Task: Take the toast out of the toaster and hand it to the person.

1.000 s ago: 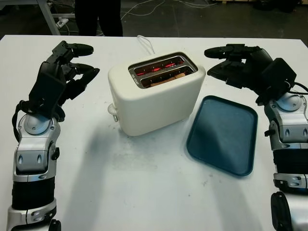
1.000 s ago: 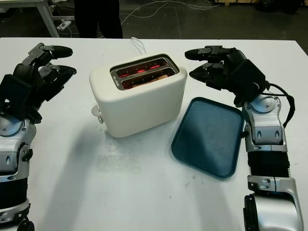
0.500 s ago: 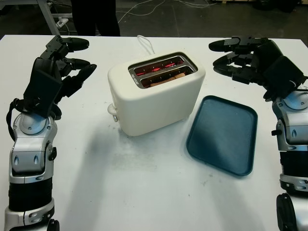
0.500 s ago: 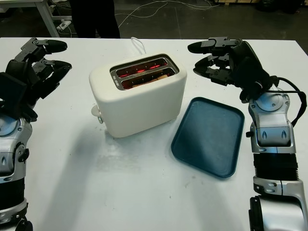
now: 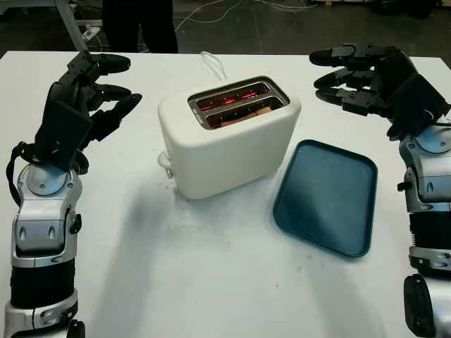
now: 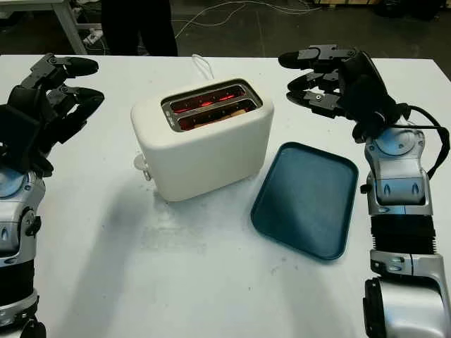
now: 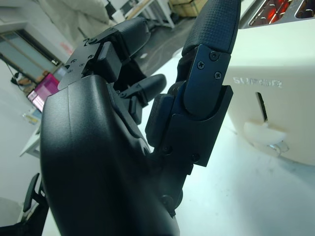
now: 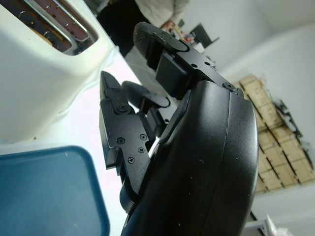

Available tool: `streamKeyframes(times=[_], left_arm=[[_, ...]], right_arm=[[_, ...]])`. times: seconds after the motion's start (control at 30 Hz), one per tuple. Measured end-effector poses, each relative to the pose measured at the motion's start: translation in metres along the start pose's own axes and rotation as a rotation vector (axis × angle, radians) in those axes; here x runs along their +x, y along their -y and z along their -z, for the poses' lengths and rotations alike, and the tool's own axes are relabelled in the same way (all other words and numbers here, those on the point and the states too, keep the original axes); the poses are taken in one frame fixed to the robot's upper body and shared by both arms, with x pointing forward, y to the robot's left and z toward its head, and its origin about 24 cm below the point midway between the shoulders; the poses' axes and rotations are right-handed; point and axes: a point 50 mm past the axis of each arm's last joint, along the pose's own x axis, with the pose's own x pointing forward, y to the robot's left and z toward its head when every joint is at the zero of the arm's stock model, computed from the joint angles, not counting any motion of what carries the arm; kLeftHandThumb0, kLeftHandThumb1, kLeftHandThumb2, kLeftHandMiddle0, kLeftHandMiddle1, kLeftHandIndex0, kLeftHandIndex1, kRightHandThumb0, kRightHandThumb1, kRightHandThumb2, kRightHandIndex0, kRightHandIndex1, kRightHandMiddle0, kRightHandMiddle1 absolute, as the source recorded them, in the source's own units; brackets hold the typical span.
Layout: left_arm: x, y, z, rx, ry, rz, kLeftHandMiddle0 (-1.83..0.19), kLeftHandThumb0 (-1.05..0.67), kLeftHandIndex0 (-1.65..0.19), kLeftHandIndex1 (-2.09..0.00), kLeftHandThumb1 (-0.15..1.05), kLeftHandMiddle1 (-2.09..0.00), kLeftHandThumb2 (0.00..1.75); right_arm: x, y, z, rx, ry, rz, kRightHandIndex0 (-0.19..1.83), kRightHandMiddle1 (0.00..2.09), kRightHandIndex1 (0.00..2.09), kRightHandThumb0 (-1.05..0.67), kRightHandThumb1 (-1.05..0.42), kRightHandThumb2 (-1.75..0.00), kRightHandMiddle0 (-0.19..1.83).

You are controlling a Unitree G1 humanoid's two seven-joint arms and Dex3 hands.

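A blue tray [image 5: 325,198] lies at lower right of the head view, just beside the cream toaster [image 5: 229,137] at centre, whose slots glow red with what looks like toast [image 5: 248,113] sunk in the nearer one. The left hand [image 5: 83,93] at upper left and right hand [image 5: 366,76] at upper right hover open, holding nothing. The task is at its start: the next move is to wait for the toast to pop up, with the person [image 5: 138,21] at the top edge.

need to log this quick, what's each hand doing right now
Left hand: open, holding nothing, left of the toaster.
Right hand: open, holding nothing, right of the toaster.
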Motion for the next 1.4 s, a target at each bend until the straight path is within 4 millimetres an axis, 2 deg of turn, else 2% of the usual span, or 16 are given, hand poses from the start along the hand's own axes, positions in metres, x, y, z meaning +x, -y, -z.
streamKeyframes(times=[0.27, 0.93, 1.4], left_arm=[[0.0011, 0.0020, -0.0013, 0.016, 0.005, 0.001, -0.28, -0.89, -0.27, -0.94, 0.92, -1.14, 0.04], [0.0025, 0.0065, -0.0027, 0.017, 0.005, 0.008, -0.27, -0.81, -0.27, -0.95, 0.91, -1.15, 0.01], [0.0023, 0.0062, -0.0032, 0.018, 0.007, 0.018, -0.28, -0.80, -0.28, -0.92, 0.91, -1.12, 0.00]], right_arm=[[0.0002, -0.0016, 0.0003, -0.002, -0.002, -0.011, 0.69, 0.08, 0.65, 0.03, -0.88, 0.00, 0.88], [0.0011, -0.0061, -0.0005, 0.007, -0.008, -0.052, 0.68, 0.07, 0.66, -0.05, -0.87, 0.00, 0.88], [0.0021, -0.0088, -0.0031, 0.017, -0.037, -0.027, 0.68, 0.07, 0.72, 0.00, -0.88, -0.01, 0.90]])
